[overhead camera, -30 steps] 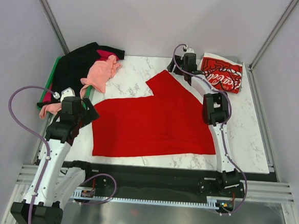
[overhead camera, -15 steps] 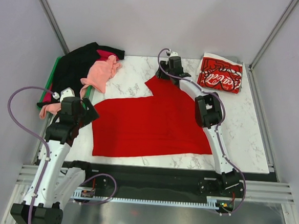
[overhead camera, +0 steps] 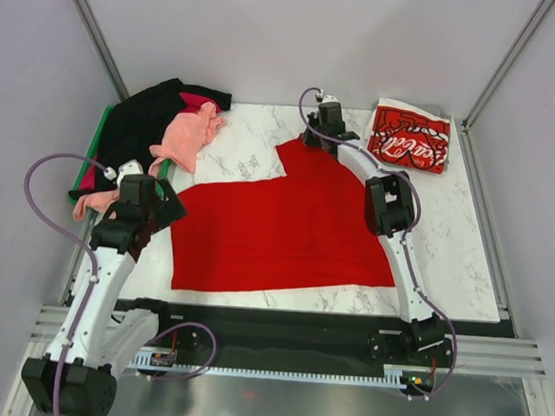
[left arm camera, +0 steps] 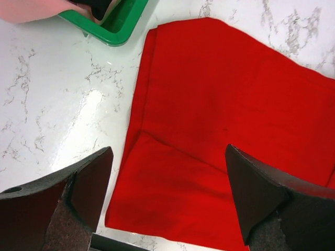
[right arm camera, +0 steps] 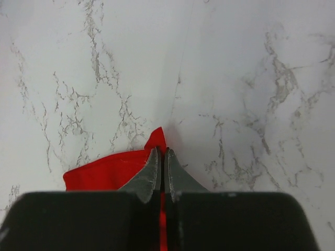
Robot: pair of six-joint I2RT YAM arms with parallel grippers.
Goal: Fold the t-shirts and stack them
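Note:
The plain red t-shirt point(overhead camera: 286, 228) lies spread flat on the marble table, one corner pointing to the far side. My right gripper point(overhead camera: 319, 138) sits at that far corner. In the right wrist view its jaws point(right arm camera: 163, 157) are pressed together on the tip of the red cloth point(right arm camera: 107, 170). My left gripper point(overhead camera: 168, 205) hovers open over the shirt's left edge, and the red cloth point(left arm camera: 209, 104) shows between its wide fingers point(left arm camera: 89, 178). A folded red Coca-Cola t-shirt point(overhead camera: 413, 138) lies at the back right. Black, salmon-pink and magenta t-shirts point(overhead camera: 169, 124) are heaped at the back left.
A green plastic tray point(overhead camera: 99, 138) holds the heap at the left edge, and its corner point(left arm camera: 112, 26) shows in the left wrist view. Grey walls close in the table on three sides. White marble tabletop point(right arm camera: 235, 78) lies beyond the right gripper.
My right gripper has swung left from beside the Coca-Cola shirt to the red shirt's far corner and shut on it. The left arm has shifted only slightly.

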